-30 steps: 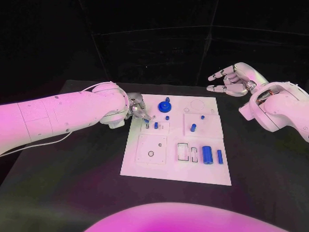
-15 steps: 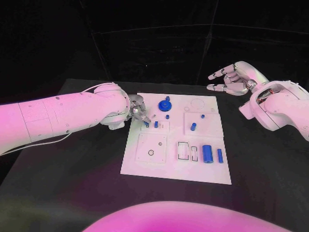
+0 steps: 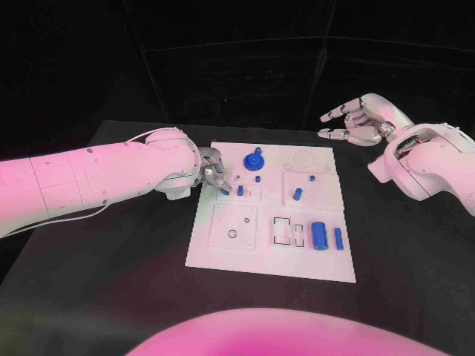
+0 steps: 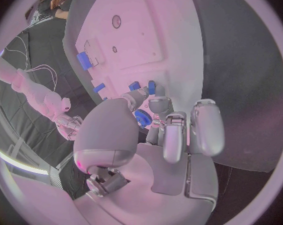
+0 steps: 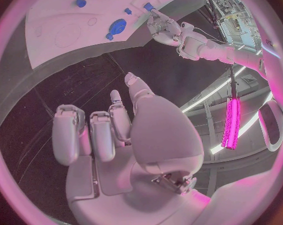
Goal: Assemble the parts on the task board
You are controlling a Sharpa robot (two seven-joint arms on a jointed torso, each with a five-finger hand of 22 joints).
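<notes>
The white task board (image 3: 269,261) lies mid-table. My left hand (image 3: 211,174) hangs over the board's left edge and pinches a small blue peg (image 3: 225,190) (image 4: 135,86) between thumb and a finger, just beside another blue peg (image 3: 240,190) (image 4: 151,87) standing in the board. A round blue knob (image 3: 252,160) (image 5: 118,26) sits at the far side. A short blue cylinder (image 3: 297,196), a thick blue cylinder (image 3: 319,237) and a slim one (image 3: 338,239) lie further right. My right hand (image 3: 355,122) is raised beyond the board's far right corner, fingers apart, holding nothing.
The board (image 4: 135,35) (image 5: 60,40) carries two small blue studs (image 3: 258,179) (image 3: 312,179), a round outline (image 3: 302,159) at its far right and white slots (image 3: 289,233) near the front. Black table (image 3: 409,252) surrounds it. My left hand (image 5: 166,27) appears in the right wrist view.
My left hand has shifted slightly toward the near side with the small blue peg, bringing it level with the standing peg. The right hand has stayed still.
</notes>
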